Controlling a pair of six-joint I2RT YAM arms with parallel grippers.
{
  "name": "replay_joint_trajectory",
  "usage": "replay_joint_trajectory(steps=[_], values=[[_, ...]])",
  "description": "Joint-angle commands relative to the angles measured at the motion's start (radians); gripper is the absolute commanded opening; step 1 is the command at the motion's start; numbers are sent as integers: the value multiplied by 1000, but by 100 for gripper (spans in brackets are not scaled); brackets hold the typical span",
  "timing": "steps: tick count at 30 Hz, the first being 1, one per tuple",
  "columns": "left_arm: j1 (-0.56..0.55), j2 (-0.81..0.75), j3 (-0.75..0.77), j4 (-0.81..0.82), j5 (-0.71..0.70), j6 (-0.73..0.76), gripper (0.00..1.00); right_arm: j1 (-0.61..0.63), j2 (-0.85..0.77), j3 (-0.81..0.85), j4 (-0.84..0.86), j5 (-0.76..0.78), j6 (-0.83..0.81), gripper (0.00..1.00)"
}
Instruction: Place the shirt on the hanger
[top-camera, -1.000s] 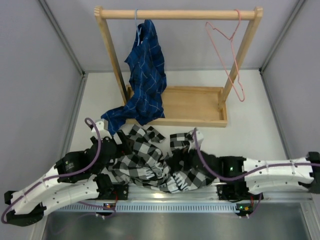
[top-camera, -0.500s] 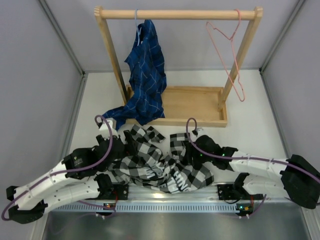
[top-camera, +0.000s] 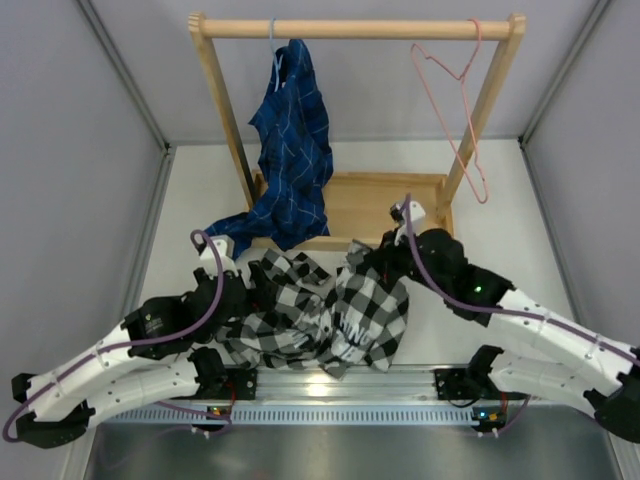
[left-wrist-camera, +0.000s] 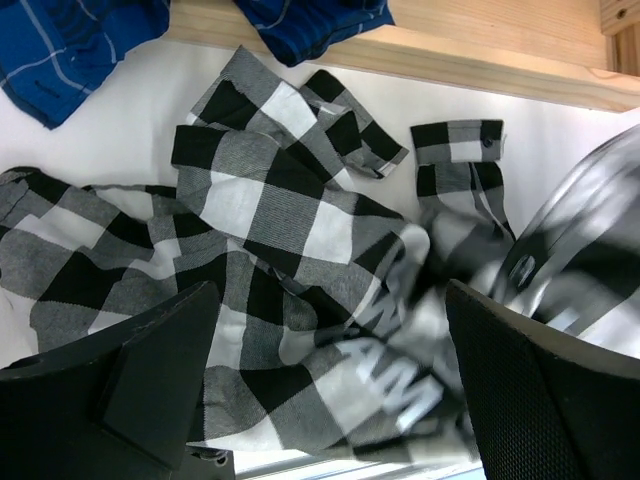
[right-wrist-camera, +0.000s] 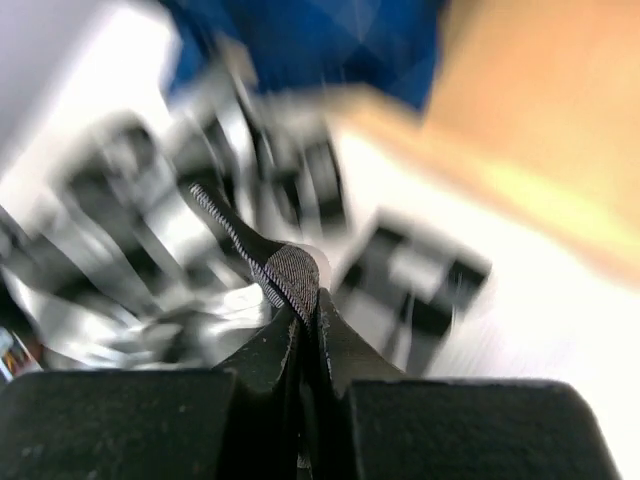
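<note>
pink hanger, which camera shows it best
Top external: the pink hanger hangs whole and empty at the right end of the wooden rail. Neither wrist view catches it: the left shows the checked shirt and rack base, the right is blurred.

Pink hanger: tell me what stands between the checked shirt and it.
Only the wooden rack's base tray and the right gripper lie between the checked shirt on the table and the pink hanger, which hangs bare from the rail above it. The blue shirt hangs at the rail's other end, off that path.
</note>
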Motion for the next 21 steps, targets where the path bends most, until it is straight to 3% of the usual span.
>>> replay_joint_trajectory(steps=[1,4,7,12,15,17,19,21], values=[[2,14,61,92,2,43,98,-16,-87,228,-68,78,-214,0],[2,17,113,118,-26,60,98,-16,-142,328,-96,2,-319,0],[2,2,129,155,-70,67,98,-15,-245,315,-99,-88,-350,0],[2,-41,9,275,-41,60,98,-10,-452,4,-56,-331,-180,0],[2,-15,-60,336,3,45,98,4,-567,-217,-41,-360,9,0],[2,12,-69,342,20,31,98,8,-657,-311,-97,-379,119,21],[2,54,-69,341,34,31,98,8,-739,-325,-215,-380,190,46],[2,69,-77,345,34,17,98,8,-779,-302,-280,-394,207,64]])
